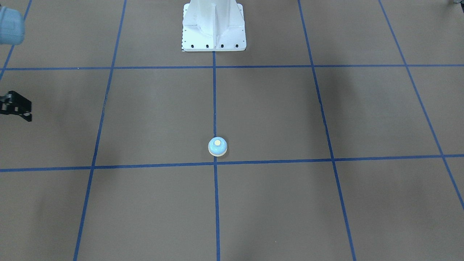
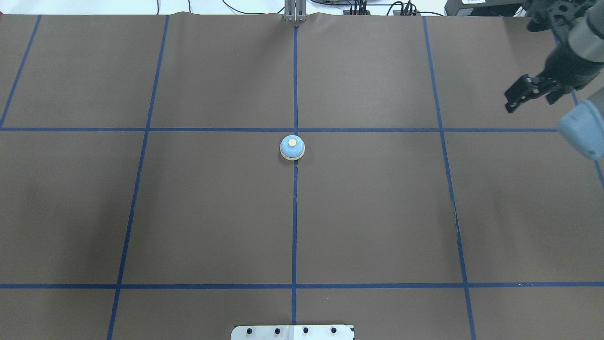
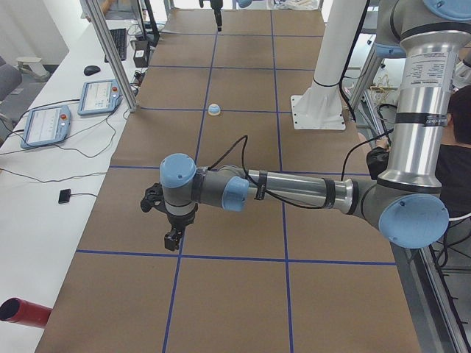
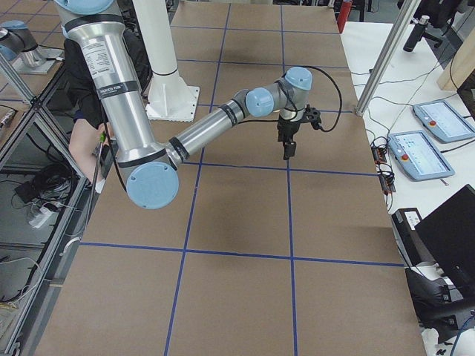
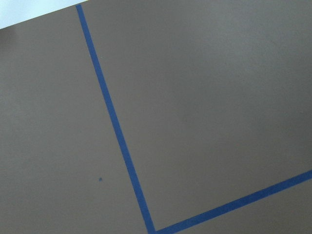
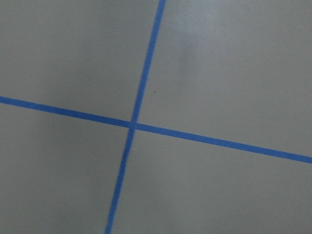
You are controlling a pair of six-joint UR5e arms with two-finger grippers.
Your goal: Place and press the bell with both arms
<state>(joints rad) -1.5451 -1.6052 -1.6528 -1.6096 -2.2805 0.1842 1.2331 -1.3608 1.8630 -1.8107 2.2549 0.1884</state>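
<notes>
Nearest the robot, we see its white base (image 2: 292, 332) at the edge of a brown table (image 2: 212, 212) marked into squares with blue tape. Farther out along the middle tape line (image 2: 294, 226), the bell (image 2: 292, 148) stands upright and alone. It sits on that line just short of a crossing, with its cream button (image 2: 292, 142) facing up. Nothing touches it.

We judge that the bell is already in its place and that the pressing is not yet done. To do this well, a claw should come over the middle of the button. It should then go straight down with closed tips, gently, so the light bell does not slide or tip.

Both arms are well apart from the bell. The left arm (image 3: 294, 191) stretches level over the table's left end, its wrist bent so the left claw (image 3: 171, 239) points straight down above the paper. We cannot tell whether that claw is open or closed. The right arm (image 4: 215, 122) mirrors it at the opposite end. The right claw (image 2: 512, 103) points down, is open and holds nothing.
</notes>
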